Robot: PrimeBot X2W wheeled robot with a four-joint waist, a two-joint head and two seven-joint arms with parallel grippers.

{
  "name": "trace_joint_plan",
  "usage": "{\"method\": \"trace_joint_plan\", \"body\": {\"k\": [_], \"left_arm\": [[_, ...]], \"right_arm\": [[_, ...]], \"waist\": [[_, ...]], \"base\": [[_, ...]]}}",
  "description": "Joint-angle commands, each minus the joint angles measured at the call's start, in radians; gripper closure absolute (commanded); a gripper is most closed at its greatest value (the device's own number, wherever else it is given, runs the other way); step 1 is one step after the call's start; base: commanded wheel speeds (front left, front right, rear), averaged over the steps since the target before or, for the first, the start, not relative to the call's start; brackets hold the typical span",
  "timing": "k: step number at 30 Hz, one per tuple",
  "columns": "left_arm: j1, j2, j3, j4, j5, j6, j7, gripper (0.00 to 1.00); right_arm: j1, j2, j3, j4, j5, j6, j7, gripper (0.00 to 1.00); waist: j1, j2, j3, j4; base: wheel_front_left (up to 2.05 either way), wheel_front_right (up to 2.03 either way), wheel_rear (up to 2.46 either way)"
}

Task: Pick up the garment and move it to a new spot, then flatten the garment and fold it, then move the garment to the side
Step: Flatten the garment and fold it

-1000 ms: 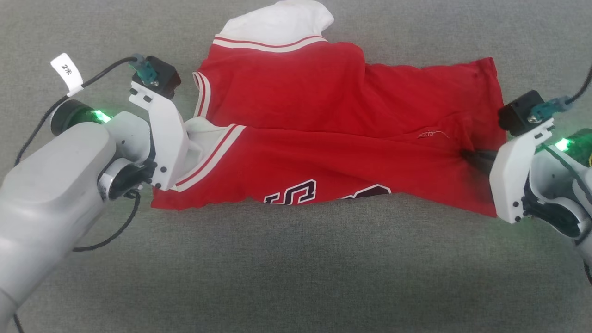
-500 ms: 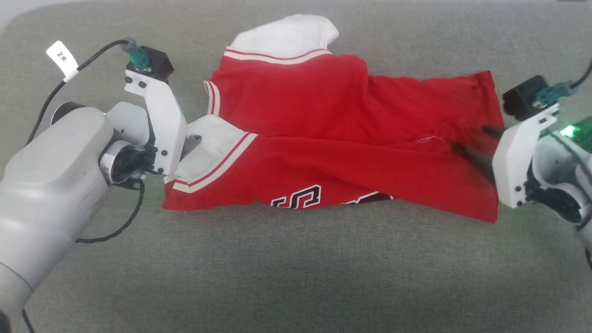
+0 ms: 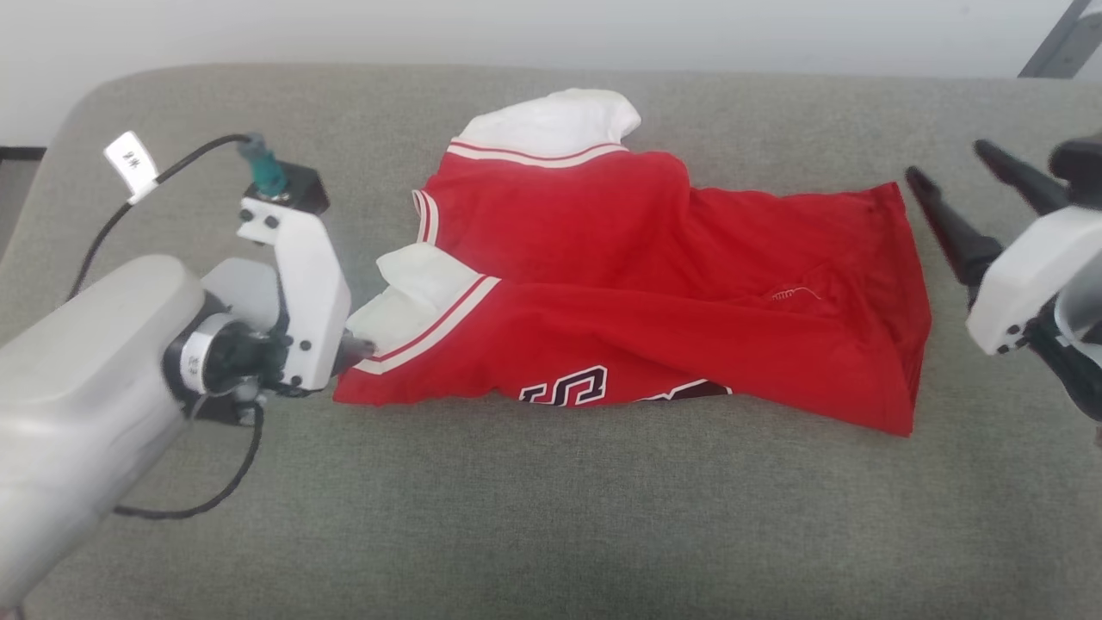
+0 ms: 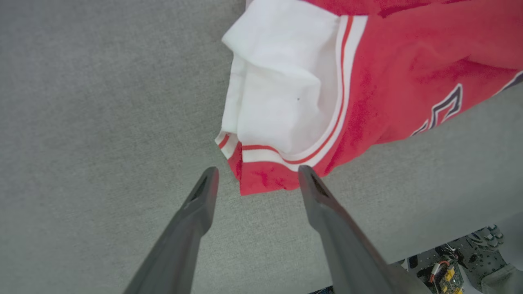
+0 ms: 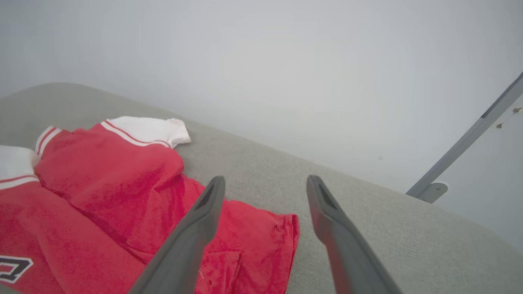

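My left hand [image 4: 255, 175] at 9 o'clock is spread wide, gripping nothing, with the garment [image 3: 646, 258] corner lying below and beyond its fingertips. The garment lies folded over mid-surface [image 3: 551, 534]. My right hand [image 3: 947, 162] at 3 o'clock is wide too and empty, just clear of the hem.
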Motion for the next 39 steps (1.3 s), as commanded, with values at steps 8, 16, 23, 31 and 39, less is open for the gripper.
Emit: {"method": "trace_joint_plan", "body": {"k": [8,16,23,31,39], "left_arm": [[0.068,0.079,-0.013,-0.153,0.001,0.103,0.033,0.0],[0.091,0.079,-0.026,-0.106,0.037,0.109,-0.029,0.0],[0.109,0.039,-0.019,0.001,0.023,0.087,-0.068,0.0],[0.126,-0.009,-0.028,0.087,-0.01,0.034,-0.055,1.0],[0.098,-0.054,-0.024,0.113,-0.007,0.005,-0.07,1.0]], "right_arm": [[0.113,0.132,-0.262,-0.107,-0.182,0.0,-0.043,0.0],[0.209,0.222,-0.396,-0.285,-0.26,0.0,0.022,0.0],[0.307,0.26,-0.442,-0.419,-0.258,0.0,0.122,0.0],[0.434,0.238,-0.415,-0.51,-0.193,0.0,0.392,0.0],[0.456,0.236,-0.418,-0.524,-0.133,0.0,0.665,0.0]], "waist": [[0.0,-0.0001,-0.002,-0.03],[0.0,-0.0001,0.05,-0.077],[0.0,-0.0001,0.083,-0.111],[0.0,-0.0001,0.087,-0.12],[0.0,-0.0001,0.111,-0.096]], "base": [[0.0,0.0,0.0],[0.0,0.0,0.0],[0.0,0.0,0.0],[0.0,0.0,0.0],[0.0,0.0,0.0]]}}
